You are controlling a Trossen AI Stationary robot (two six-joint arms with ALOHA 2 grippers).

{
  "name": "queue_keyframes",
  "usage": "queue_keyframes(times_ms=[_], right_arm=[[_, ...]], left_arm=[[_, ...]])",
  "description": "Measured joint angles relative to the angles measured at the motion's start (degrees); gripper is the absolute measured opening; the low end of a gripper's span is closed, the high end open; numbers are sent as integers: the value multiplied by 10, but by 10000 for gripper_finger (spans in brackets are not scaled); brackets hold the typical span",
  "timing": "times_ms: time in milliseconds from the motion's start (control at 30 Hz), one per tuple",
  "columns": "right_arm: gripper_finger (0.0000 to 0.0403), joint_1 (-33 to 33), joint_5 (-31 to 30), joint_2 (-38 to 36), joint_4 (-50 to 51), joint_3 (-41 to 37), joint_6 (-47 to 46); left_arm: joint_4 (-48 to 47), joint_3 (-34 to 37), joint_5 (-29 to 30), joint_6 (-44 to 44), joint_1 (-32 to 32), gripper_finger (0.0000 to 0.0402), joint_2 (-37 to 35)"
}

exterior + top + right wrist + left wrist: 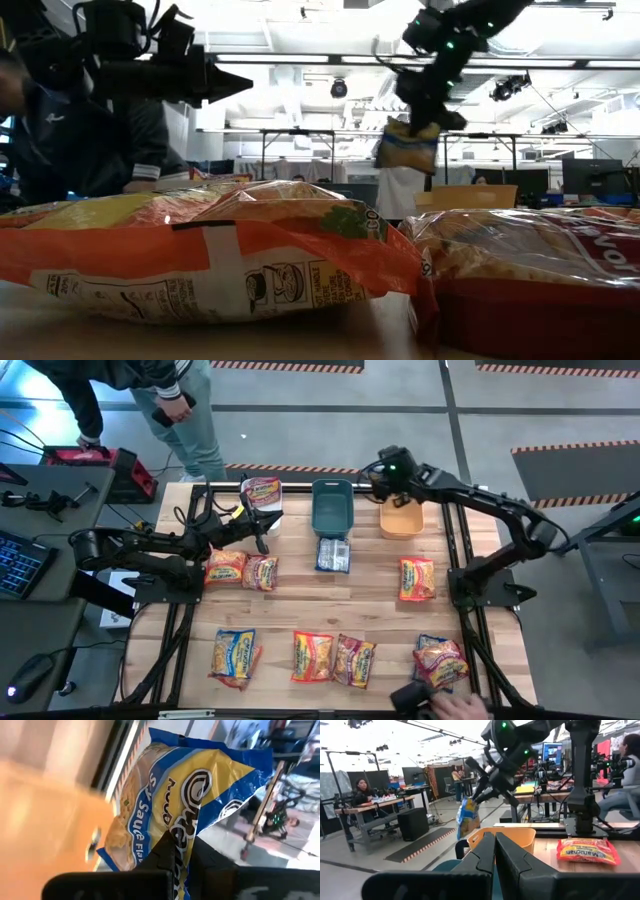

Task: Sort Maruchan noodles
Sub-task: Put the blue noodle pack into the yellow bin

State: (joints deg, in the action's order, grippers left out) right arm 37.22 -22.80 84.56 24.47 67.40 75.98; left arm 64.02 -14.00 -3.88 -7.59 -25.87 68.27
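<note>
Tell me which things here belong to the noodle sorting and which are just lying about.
Job: blue-and-yellow packet held by right gripper above orange bin; teal bin; white bin; loose ramen packets.
Lying about: keyboard, mouse, red bag.

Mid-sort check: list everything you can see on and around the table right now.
Loose packets: about nine, orange, pink-red, blue-yellow, spread over the table.
White bin: one, far edge, holding a pink-red packet.
Teal bin: one, far edge, middle.
Orange bin: one, beside the teal bin.
Held packet: one, blue-and-yellow, above the orange bin.
Person: one, beyond the far edge.
Hand: one, near edge.
Left gripper: shut, empty, by the white bin.
Right gripper: shut on the held packet.
</note>
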Motion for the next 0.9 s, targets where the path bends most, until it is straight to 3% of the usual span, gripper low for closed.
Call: queue_keyframes(times_ms=[233,533,767,900], right_arm=[[0,-45,26,121,44,151,-102],[0,-65,50,280,193,371,-159],[0,-64,41,268,233,402,-138],[0,-49,14,232,286,362,-143]], left_arm=[[1,-4,0,-1,0,3,0],[-14,-4,0,-1,0,3,0],[-28,-4,0,-1,0,3,0],[-28,-4,0,-8,0,3,0]])
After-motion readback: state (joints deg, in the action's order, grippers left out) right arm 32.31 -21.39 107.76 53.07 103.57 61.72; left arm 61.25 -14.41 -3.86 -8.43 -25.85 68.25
